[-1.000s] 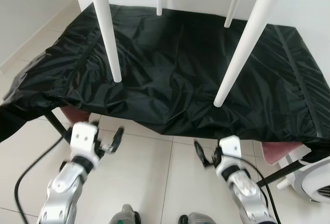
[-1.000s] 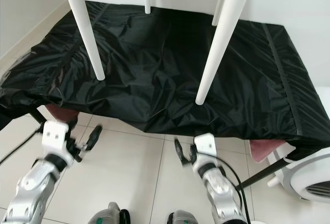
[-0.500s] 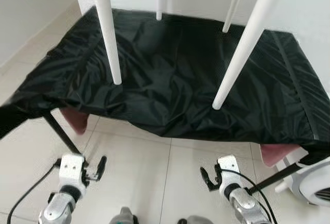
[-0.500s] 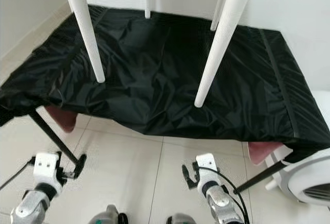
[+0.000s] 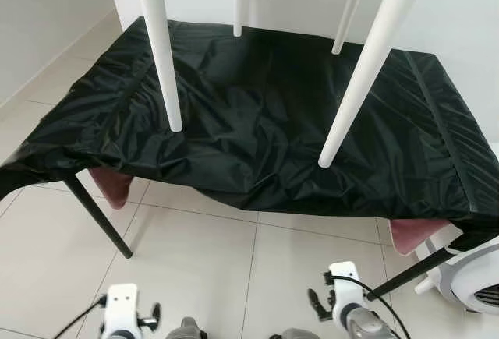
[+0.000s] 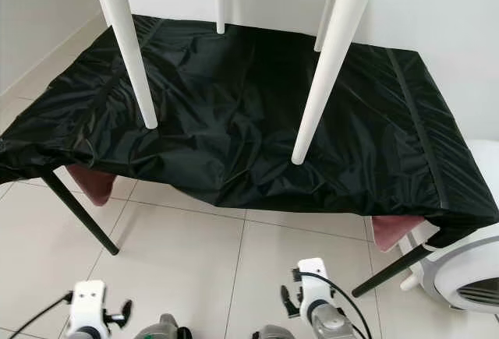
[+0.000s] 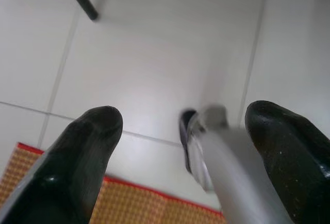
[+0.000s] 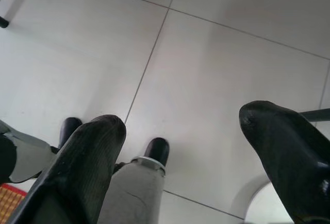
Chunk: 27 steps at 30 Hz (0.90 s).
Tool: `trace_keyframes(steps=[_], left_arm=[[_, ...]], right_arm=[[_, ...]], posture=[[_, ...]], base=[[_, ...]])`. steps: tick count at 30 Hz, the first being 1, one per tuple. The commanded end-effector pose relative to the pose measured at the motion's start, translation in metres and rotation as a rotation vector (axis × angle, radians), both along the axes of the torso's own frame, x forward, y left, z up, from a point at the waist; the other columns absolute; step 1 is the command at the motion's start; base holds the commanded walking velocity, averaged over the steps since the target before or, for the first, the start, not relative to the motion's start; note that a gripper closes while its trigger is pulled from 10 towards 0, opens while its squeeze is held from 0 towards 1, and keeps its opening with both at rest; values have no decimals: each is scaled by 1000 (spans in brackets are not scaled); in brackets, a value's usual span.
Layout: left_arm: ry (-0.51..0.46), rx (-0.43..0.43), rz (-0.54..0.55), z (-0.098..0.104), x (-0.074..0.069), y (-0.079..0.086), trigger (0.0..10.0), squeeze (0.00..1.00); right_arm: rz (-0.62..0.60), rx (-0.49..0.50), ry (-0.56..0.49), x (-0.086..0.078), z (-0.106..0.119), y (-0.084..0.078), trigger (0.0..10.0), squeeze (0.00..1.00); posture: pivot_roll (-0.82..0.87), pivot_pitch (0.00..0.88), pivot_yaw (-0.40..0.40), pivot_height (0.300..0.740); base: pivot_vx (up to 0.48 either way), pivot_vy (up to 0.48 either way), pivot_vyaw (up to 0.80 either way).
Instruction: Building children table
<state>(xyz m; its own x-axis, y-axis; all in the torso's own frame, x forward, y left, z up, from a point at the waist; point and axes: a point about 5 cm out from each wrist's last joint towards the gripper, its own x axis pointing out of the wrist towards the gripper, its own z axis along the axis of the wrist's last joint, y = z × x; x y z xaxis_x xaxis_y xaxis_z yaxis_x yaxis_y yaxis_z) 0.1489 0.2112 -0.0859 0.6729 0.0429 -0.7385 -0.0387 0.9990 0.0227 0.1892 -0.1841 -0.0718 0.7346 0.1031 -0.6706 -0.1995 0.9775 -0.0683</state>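
Observation:
The white children's table stands upright on a black cloth-covered table (image 5: 257, 113), so its round white legs point down. The near left leg (image 5: 161, 51) and near right leg (image 5: 362, 74) are nearest me, with two more legs (image 5: 238, 0) behind. My left gripper (image 5: 148, 317) hangs low by my left foot, open and holding nothing. My right gripper (image 5: 316, 305) hangs low too, open and empty. In the wrist views the left fingers (image 7: 95, 136) and right fingers (image 8: 98, 141) point down at the tiled floor.
A black metal table leg (image 5: 97, 214) slants to the floor at left, another (image 5: 405, 273) at right. A white appliance (image 5: 468, 277) stands at the right. Pink cushions (image 5: 113, 185) show under the cloth. An orange mat (image 7: 129, 203) lies by my feet.
Both arms have dropped from just below the table's front edge to the bottom of the picture. The white table legs have not moved.

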Motion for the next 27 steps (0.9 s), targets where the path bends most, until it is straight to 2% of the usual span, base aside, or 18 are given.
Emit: trace_keyframes(steps=[1, 3, 4, 6, 9, 13, 27], left_arm=[[37, 4, -24, -3, -3, -2, 10000, 0], [66, -3, -118, -6, 0, -16, 10000, 0], [66, -3, -118, -6, 0, -16, 10000, 0], [75, -2, -182, -6, 6, -28, 10000, 0], [78, -1, -191, -5, 9, -30, 10000, 0], [76, -4, -171, -3, 17, -31, 10000, 0], [92, -19, -158, -5, 16, -40, 10000, 0]], right_arm=[[-7, -1, 28, -3, -2, -2, 10000, 0], [9, -5, 56, -5, -5, 1, 10000, 0], [9, -5, 56, -5, -5, 1, 10000, 0], [24, -15, 87, -9, -8, 1, 10000, 0], [29, -19, 98, -10, -8, 1, 10000, 0], [-24, -3, 135, -16, -12, -1, 10000, 0], [-29, -5, 165, -20, -15, 2, 10000, 0]], posture=[[36, 0, -27, 740], [35, 0, -24, 740], [35, 0, -24, 740], [42, 0, -22, 740], [42, 0, -22, 740], [51, 0, -21, 740], [64, 0, -20, 740]], base=[[0, 0, 0], [0, 0, 0], [0, 0, 0], [0, 0, 0], [0, 0, 0], [0, 0, 0], [0, 0, 0]])
